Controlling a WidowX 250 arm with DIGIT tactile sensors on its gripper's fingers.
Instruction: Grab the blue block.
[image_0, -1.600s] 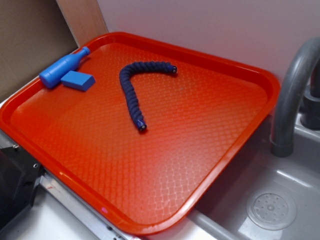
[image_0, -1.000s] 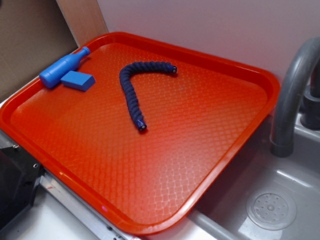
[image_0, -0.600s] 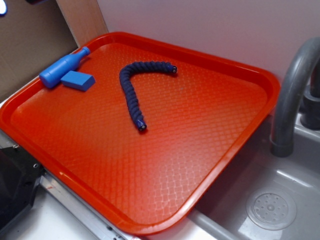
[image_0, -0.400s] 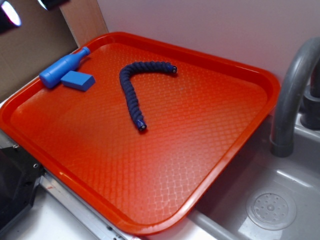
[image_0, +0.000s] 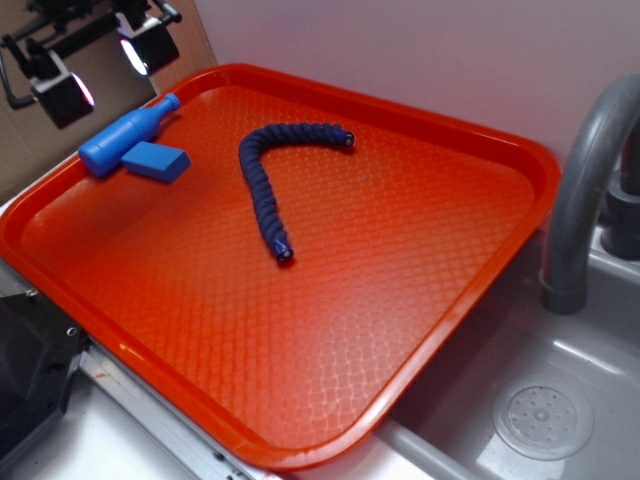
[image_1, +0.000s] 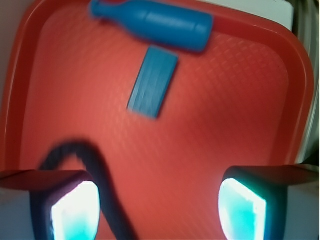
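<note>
The blue block (image_0: 157, 161) (image_1: 153, 82) is a small flat slab lying on the red tray (image_0: 420, 270) near its far left corner, right beside a blue bottle-shaped toy (image_0: 126, 135) (image_1: 155, 23). My gripper (image_0: 105, 68) (image_1: 157, 212) hangs high above that corner, open, with nothing between its fingers (image_1: 75, 212). In the wrist view the block lies ahead of the jaws, well apart from them.
A dark navy braided rope (image_0: 270, 180) (image_1: 95, 175) curves across the tray's middle. A grey faucet (image_0: 585, 190) and a sink with a drain (image_0: 545, 420) stand at the right. A brown board (image_0: 60, 70) leans behind the tray's left corner.
My gripper has come into the exterior view from the top left and dropped lower above the tray's far left corner. The block, bottle toy and rope have not moved.
</note>
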